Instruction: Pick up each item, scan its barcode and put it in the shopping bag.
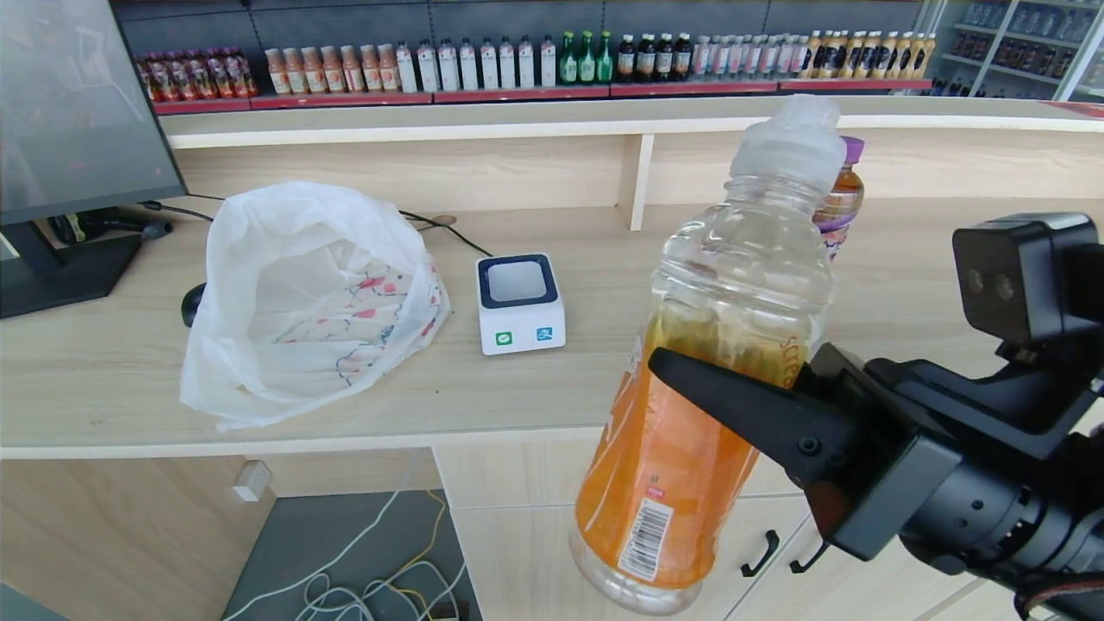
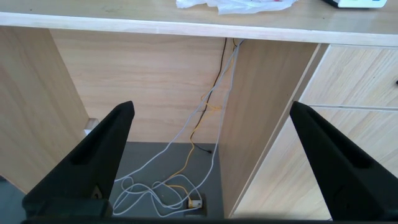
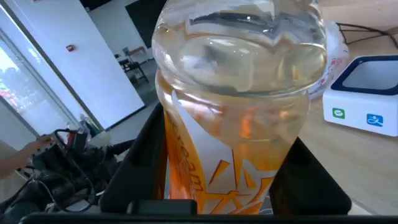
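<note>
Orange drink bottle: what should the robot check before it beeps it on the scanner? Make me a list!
1. Right gripper clamped on the orange drink bottle: ok, fingers on either side of its label.
2. Barcode facing the scanner: not ok; it faces the head camera, low on the label.
3. Scanner's window uncovered: ok.
4. Shopping bag mouth open: ok.
5. Left gripper out of the way: ok, open, in front of the counter edge.
6. Cap screwed tight: cannot tell.
</note>
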